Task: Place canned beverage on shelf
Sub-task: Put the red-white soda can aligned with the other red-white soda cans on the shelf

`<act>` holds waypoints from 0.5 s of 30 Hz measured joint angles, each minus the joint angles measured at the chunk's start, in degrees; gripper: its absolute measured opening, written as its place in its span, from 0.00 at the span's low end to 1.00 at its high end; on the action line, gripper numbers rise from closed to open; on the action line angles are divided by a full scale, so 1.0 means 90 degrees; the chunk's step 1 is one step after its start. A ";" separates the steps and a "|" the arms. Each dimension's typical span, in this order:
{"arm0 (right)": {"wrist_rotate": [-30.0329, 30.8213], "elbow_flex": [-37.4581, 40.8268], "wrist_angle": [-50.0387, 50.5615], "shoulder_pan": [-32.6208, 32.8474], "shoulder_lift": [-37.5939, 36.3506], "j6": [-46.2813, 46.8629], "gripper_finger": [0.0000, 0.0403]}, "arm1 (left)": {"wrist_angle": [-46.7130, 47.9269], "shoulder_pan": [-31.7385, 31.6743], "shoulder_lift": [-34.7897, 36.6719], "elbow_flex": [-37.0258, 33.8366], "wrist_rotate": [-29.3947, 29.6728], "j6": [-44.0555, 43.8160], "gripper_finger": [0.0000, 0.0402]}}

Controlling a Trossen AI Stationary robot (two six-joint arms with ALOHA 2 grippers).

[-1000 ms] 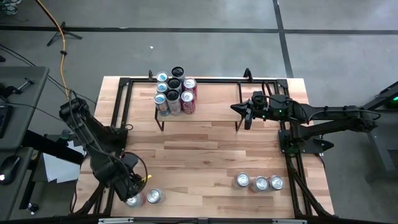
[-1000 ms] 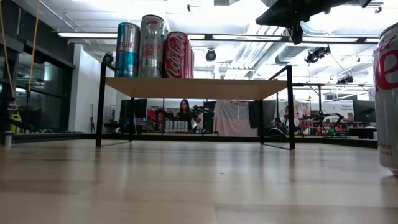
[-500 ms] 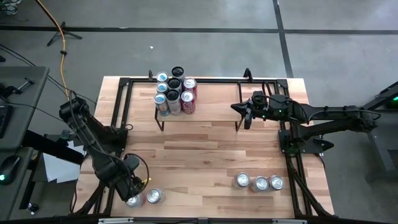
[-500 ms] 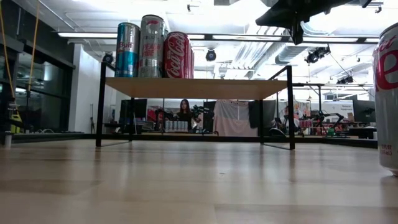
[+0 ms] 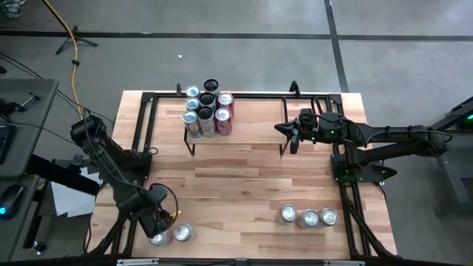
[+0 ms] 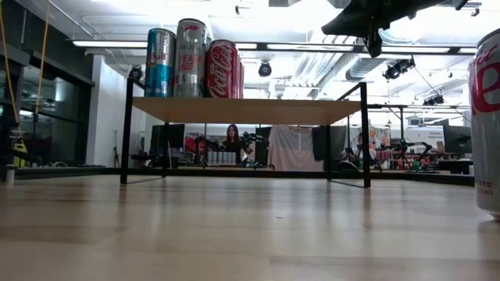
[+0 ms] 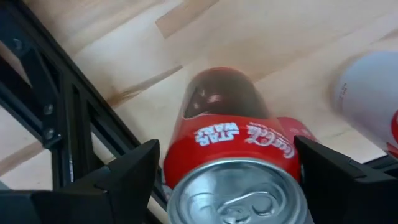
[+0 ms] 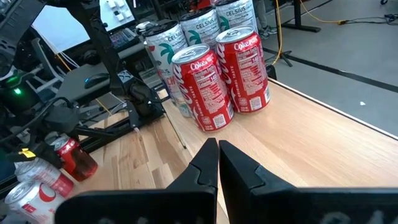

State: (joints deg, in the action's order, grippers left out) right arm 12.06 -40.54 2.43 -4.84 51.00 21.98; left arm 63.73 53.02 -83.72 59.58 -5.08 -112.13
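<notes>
Left gripper point(image 7: 227, 180) down at the table's near left corner, fingers spread wide either side of an upright red cola can point(image 7: 233, 165) — not yet pinched, as far as can be seen. A white can point(image 7: 370, 93) stands just beside it. Right gripper point(image 8: 217, 152) fully closed, empty, hovering over the shelf's point(image 5: 259, 122) right end. Eight cans point(image 5: 207, 111) cluster on its left end.
</notes>
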 joint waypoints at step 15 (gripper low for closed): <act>0.0157 0.0001 0.0049 0.0000 0.0000 -0.0001 0.00 | -0.0012 -0.0100 0.0321 -0.0089 -0.0059 0.0376 0.50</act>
State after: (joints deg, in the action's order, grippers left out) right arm 13.47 -40.54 2.87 -4.84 51.00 21.98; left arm 63.63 52.11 -80.84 58.78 -5.61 -108.75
